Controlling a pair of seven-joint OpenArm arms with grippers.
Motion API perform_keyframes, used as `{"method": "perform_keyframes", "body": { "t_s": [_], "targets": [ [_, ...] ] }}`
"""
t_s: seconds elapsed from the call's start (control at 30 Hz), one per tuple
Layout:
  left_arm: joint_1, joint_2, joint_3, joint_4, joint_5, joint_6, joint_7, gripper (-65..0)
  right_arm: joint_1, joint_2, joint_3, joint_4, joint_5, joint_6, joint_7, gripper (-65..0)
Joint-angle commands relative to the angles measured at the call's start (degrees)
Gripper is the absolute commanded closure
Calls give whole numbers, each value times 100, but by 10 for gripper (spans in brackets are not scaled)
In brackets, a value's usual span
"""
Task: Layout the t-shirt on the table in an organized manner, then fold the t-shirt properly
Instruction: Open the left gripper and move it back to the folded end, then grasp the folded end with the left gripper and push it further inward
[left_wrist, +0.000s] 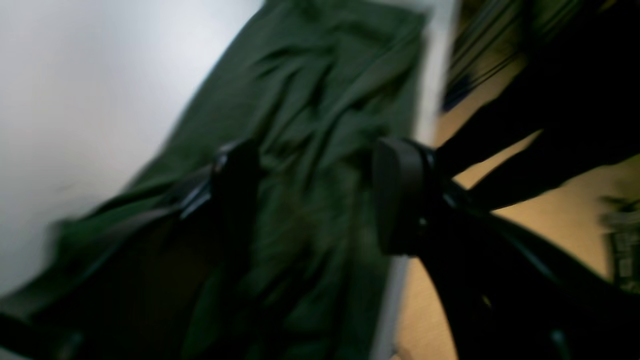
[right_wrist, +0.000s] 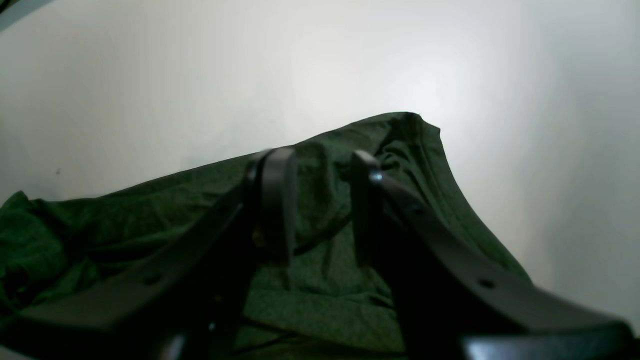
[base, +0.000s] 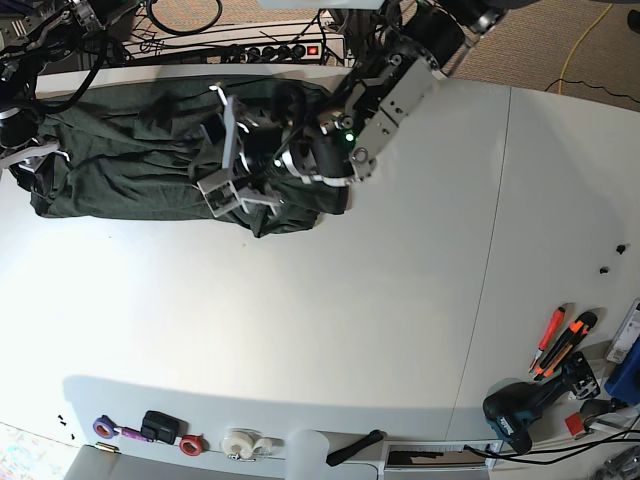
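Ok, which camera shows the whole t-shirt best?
The base view: the t-shirt shows nearly whole, bunched lengthwise near the table's far edge. The left wrist view gives only blurred folds, the right wrist view only one rumpled end.

Shirt: I see the dark green shirt (right_wrist: 325, 280) bunched across the lower frame, peaking in a raised fold at upper right.
Gripper: my right gripper (right_wrist: 320, 205) has its jaws parted, a ridge of cloth showing in the gap; whether they press it, I cannot tell.
Worktop: plain white worktop (right_wrist: 150, 75) behind and to the right.
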Motion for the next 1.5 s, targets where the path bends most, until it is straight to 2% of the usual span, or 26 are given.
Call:
{"method": "perform_keyframes", "body": {
  "t_s": [0.0,0.23,0.37,0.5,0.6,0.83,1.17,1.2,1.23,1.3,1.37,1.47],
  "targets": [
    [-94,9,-76,190,-24,-37,-20,-330,31,107,17,96,90,-28,129,-191],
    [-72,-629,-627,297,11,125,719,-330,33,109,17,96,90,-28,133,-191],
    [-76,-1014,-874,297,15,334,732,-330,33,107,17,96,90,-28,138,-191],
    [-74,-1318,-1224,293,284,776,560,-320,33,107,17,96,90,-28,136,-191],
    [-72,-1377,-1405,245,313,933,415,-274,33,107,17,96,90,-28,133,-191],
    [-11,-1375,-1388,-490,168,988,7,-272,33,107,17,96,87,-28,120,-191],
    [11,-1296,-1388,-1069,-31,621,-142,-265,33,105,17,96,90,-28,120,-191],
    [17,-1296,-1388,-1069,-46,601,-151,-233,33,107,17,96,90,-31,122,-191],
    [17,-1296,-1388,-1069,-76,601,-173,-171,31,105,17,96,90,-31,122,-191],
    [13,-1296,-1390,-1067,-90,605,-269,0,33,105,17,96,92,-31,122,-191],
    [-15,-1296,-1390,-1047,-129,570,-354,0,33,107,17,96,92,-31,127,-191],
    [-50,-1311,-1394,-833,-479,59,-306,0,33,107,17,96,92,-31,129,-191]
  ]
}}
